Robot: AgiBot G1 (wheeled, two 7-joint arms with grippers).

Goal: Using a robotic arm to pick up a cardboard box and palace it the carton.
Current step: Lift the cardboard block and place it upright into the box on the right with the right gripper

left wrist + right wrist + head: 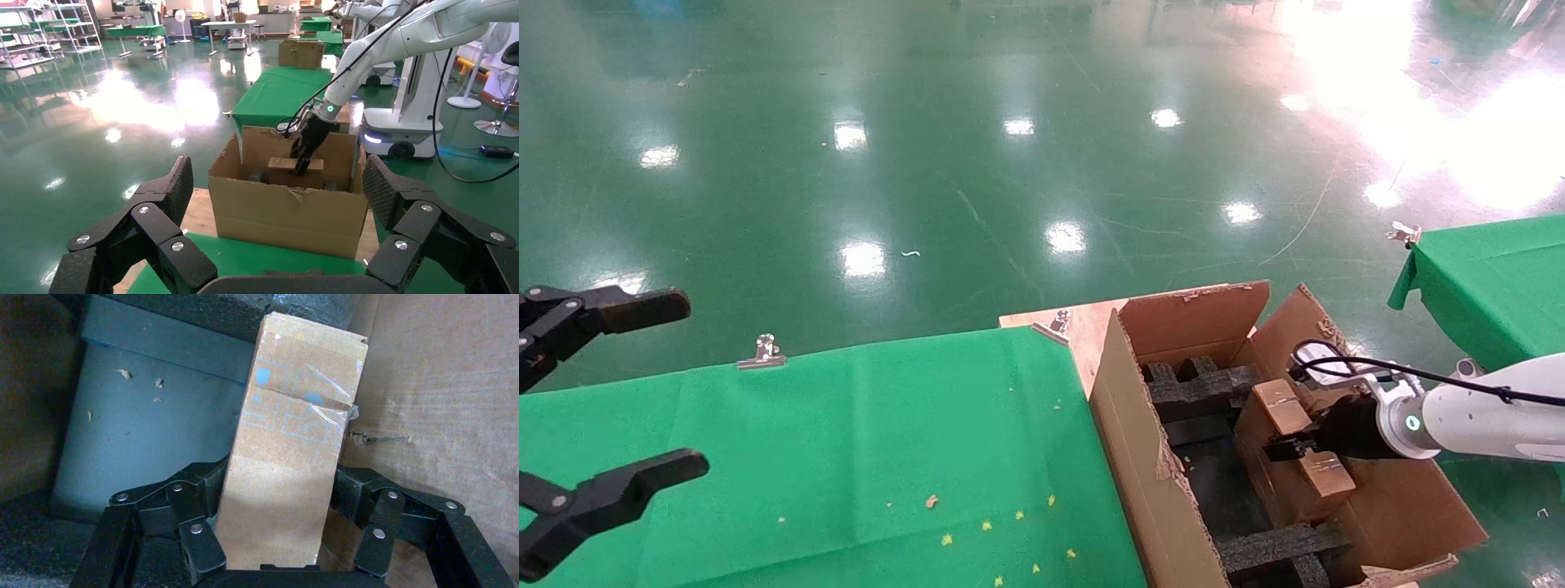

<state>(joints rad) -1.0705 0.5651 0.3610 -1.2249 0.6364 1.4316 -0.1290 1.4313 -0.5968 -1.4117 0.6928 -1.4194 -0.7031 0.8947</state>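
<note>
Right claw (278, 539) clamps the cardboard box (294, 441) inside the carton (1140, 441); left claw (592, 433) gapes wide apart.

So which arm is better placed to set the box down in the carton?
Right. The right gripper is shut on the box, already inside the carton. The left gripper hangs open over the green table, away from it.

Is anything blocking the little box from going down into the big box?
Nothing visible does. The right end effector holds the cardboard box already inside the carton, beside black foam blocks. The left end effector waits open over the green table.
</note>
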